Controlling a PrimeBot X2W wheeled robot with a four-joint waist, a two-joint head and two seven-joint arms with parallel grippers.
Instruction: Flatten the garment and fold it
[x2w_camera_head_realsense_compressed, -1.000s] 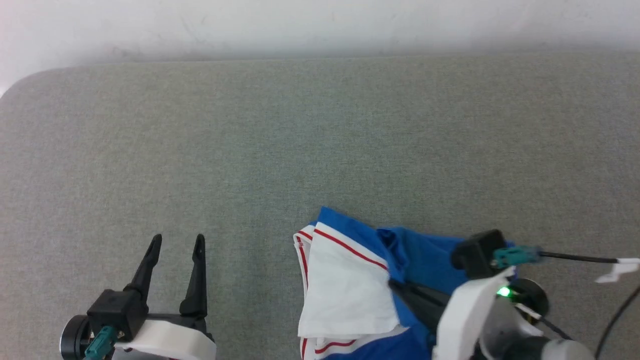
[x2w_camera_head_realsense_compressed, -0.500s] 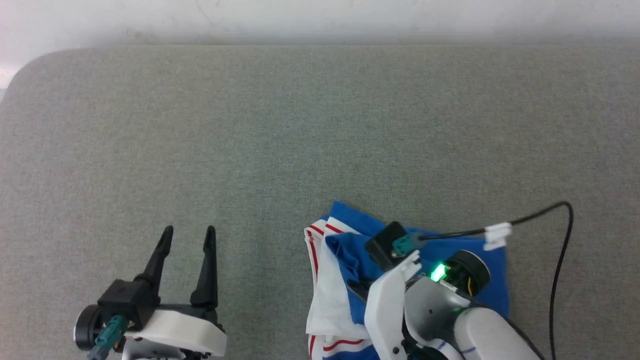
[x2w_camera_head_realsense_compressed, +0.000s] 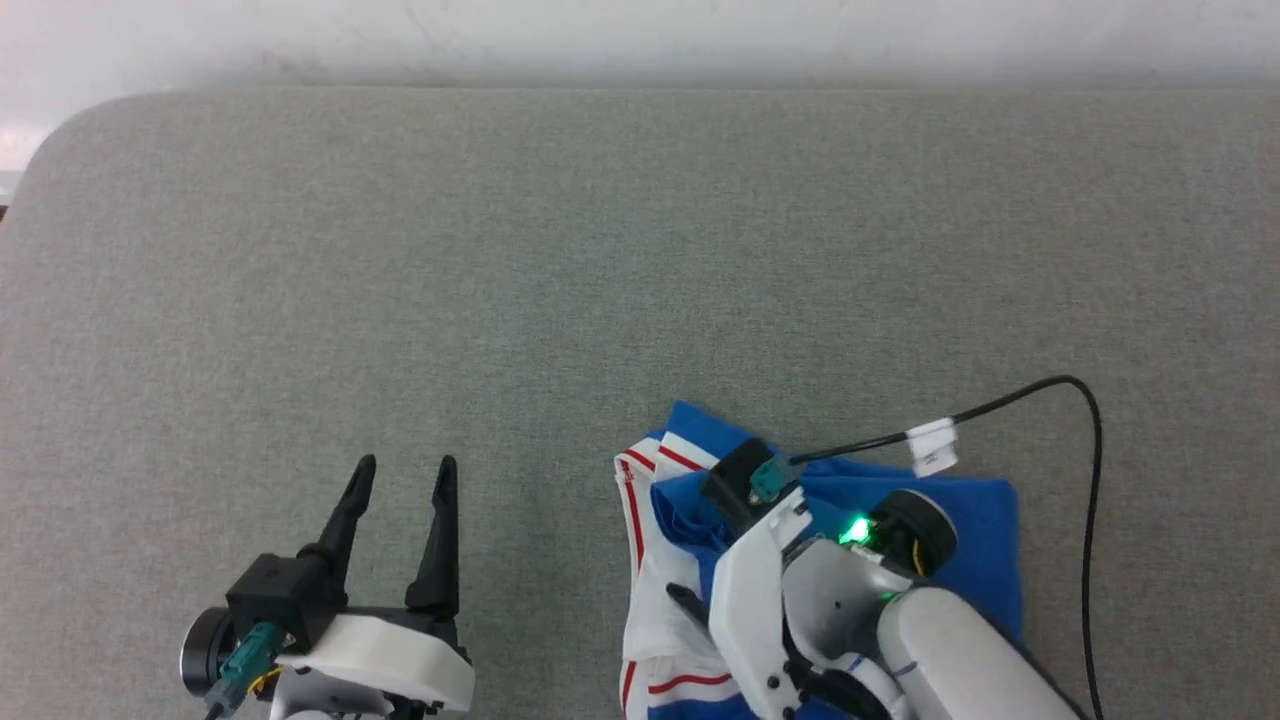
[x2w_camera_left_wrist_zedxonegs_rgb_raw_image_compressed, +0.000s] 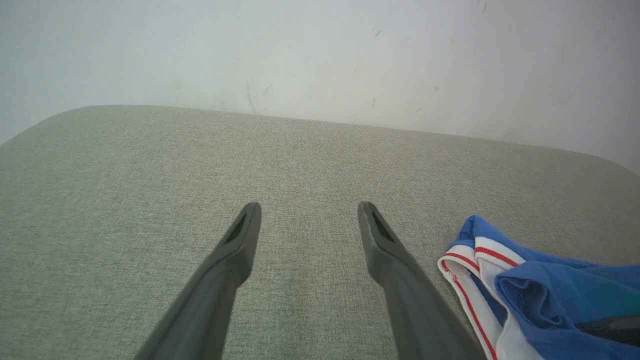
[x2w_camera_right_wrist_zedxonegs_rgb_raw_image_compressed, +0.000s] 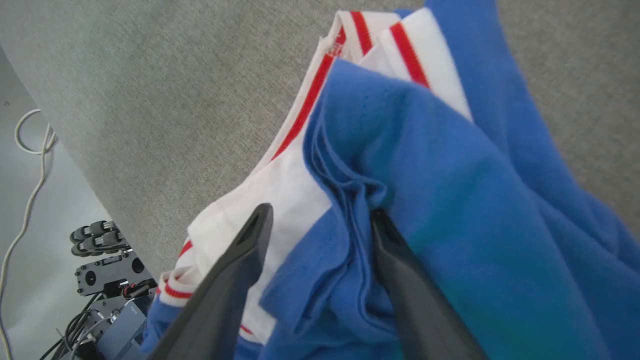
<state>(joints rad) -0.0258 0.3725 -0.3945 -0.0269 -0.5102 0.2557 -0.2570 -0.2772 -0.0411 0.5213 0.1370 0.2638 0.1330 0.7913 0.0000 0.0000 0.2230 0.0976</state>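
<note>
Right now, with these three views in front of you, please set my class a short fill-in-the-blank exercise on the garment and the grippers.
1. The garment is mostly ___ with white sleeves.
2. The stripes on its white trim are ___.
3. The left gripper holds its jaws ___, with nothing between them, over the grey surface.
4. The garment lies on the robot's ___ side.

Missing words: blue; red; open; right.

A: On the worktop (x2w_camera_head_realsense_compressed: 640, 250), near right?
B: One garment (x2w_camera_head_realsense_compressed: 985, 565), right gripper (x2w_camera_right_wrist_zedxonegs_rgb_raw_image_compressed: 320, 212) over it, cable (x2w_camera_head_realsense_compressed: 1095, 480) looping further right.
A: Near left?
B: One left gripper (x2w_camera_head_realsense_compressed: 405, 470), well apart from the garment. Far side: wall (x2w_camera_head_realsense_compressed: 640, 40).
</note>
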